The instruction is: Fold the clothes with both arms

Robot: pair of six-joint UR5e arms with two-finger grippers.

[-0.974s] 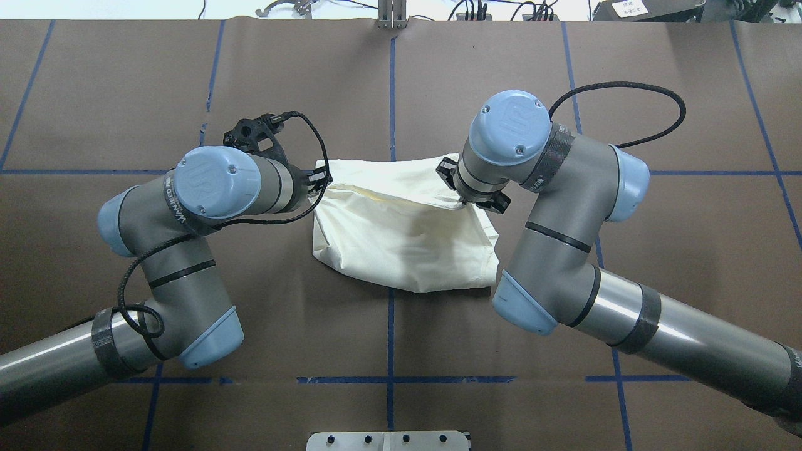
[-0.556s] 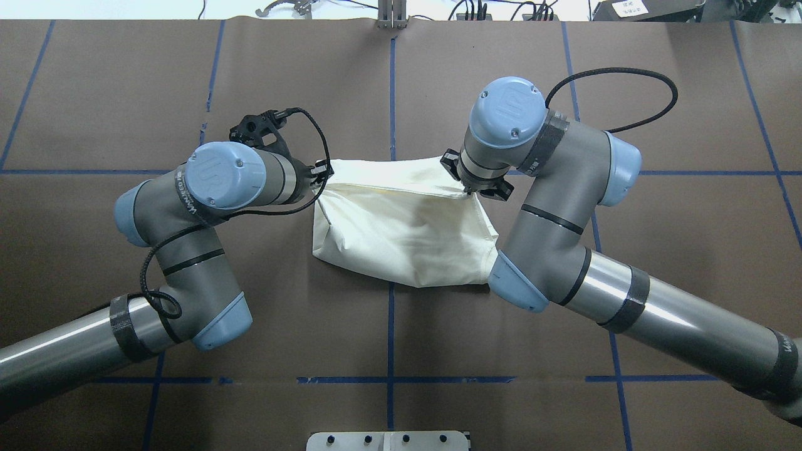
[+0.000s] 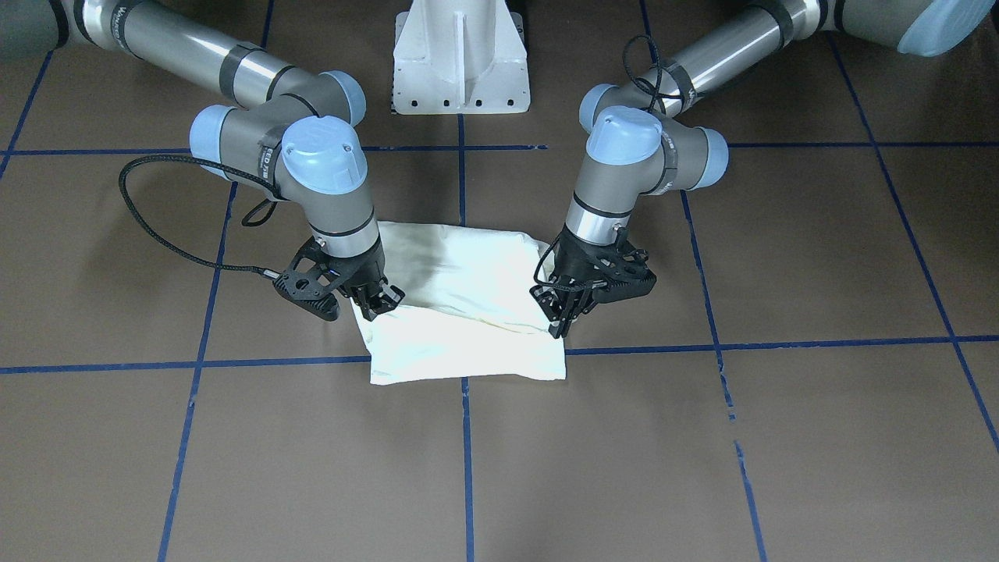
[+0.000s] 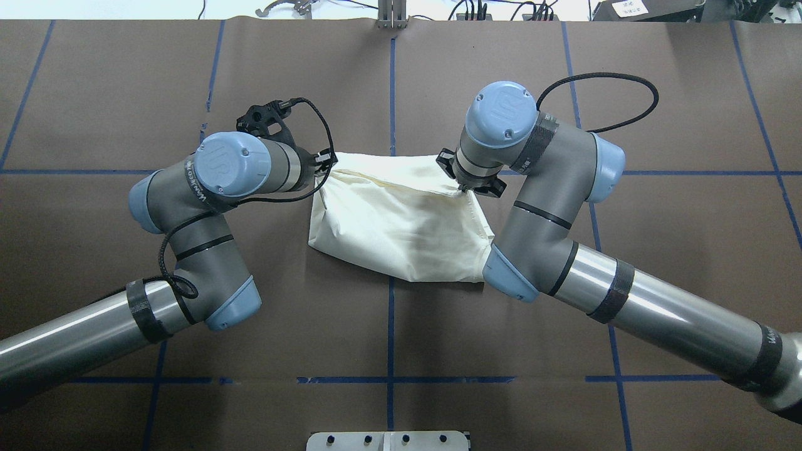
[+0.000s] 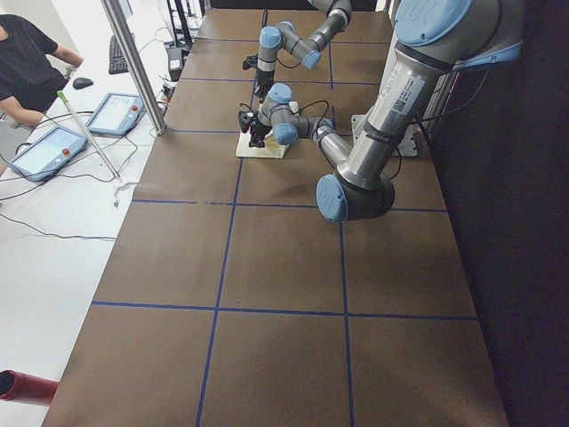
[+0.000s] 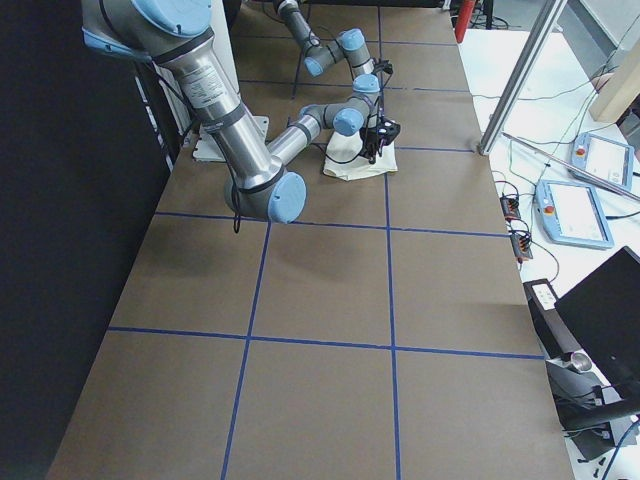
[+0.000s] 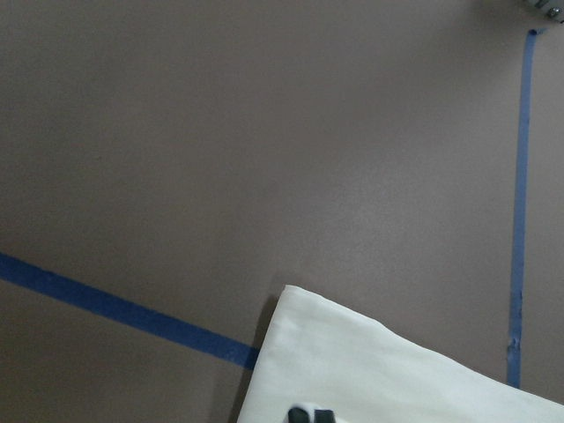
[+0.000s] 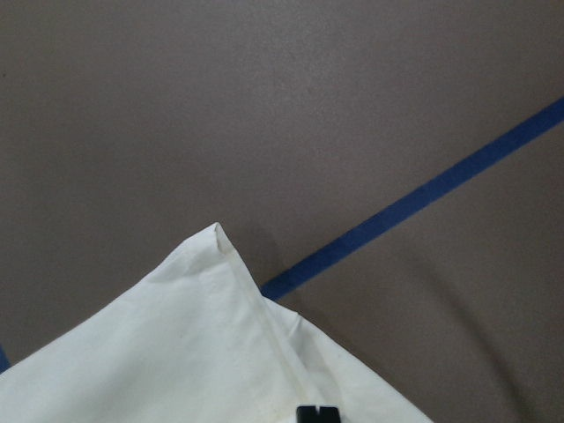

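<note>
The cream shirt (image 4: 401, 222) lies folded at the table's middle with its plain side up; no cat graphic shows. It also shows in the front view (image 3: 468, 332). My left gripper (image 4: 324, 166) is shut on the shirt's far left corner, on the right in the front view (image 3: 562, 321). My right gripper (image 4: 467, 186) is shut on the far right corner, on the left in the front view (image 3: 378, 303). Both hold the top layer slightly raised. The wrist views show the shirt's corners (image 7: 388, 379) (image 8: 194, 352) over brown table.
Blue tape lines (image 4: 391, 94) grid the brown table. The white pedestal (image 3: 460, 62) stands at the robot's base. Beyond the table's far edge are a metal pole (image 5: 133, 62), tablets (image 5: 49, 147) and a person (image 5: 27, 53).
Both arms have moved toward the table's far side, carrying the shirt's gripped edge with them. The shirt's near edge has slid a little farther away too.
</note>
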